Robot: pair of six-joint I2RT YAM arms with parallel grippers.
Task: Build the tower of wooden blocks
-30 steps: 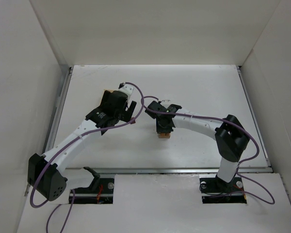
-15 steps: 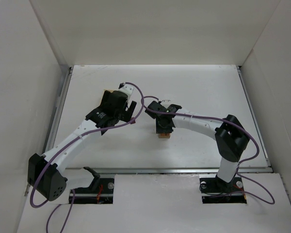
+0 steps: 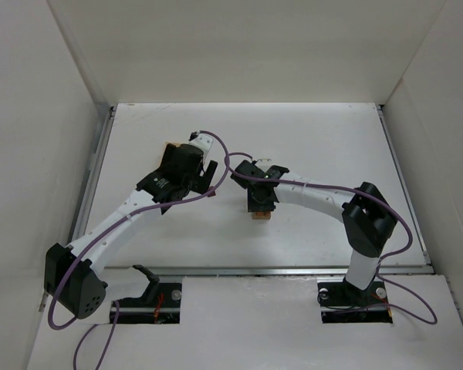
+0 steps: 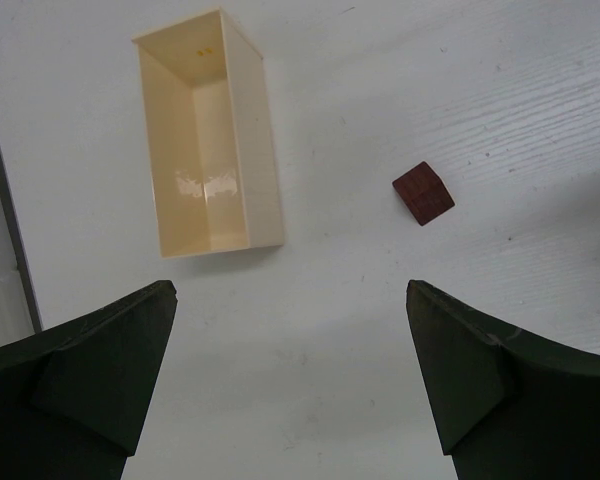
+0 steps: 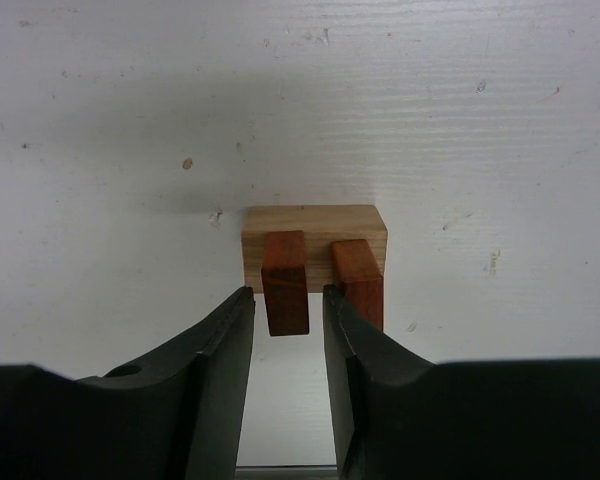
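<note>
1. A white table top (image 3: 324,139) fills the middle of the overhead view. Close up, its surface shows fine parallel grain lines, small dark specks and scuffs.
2. Plain white panels close it in on three sides: a back wall (image 3: 247,46), a left wall (image 3: 31,154) and a right wall (image 3: 447,154).
3. A grey metal rail (image 3: 92,181) runs along the table's left edge, and a similar strip (image 3: 293,270) crosses its near edge.
4. In front of that strip lies a white board (image 3: 247,324).
5. The light is even and diffuse, and the shadows are soft.
</note>
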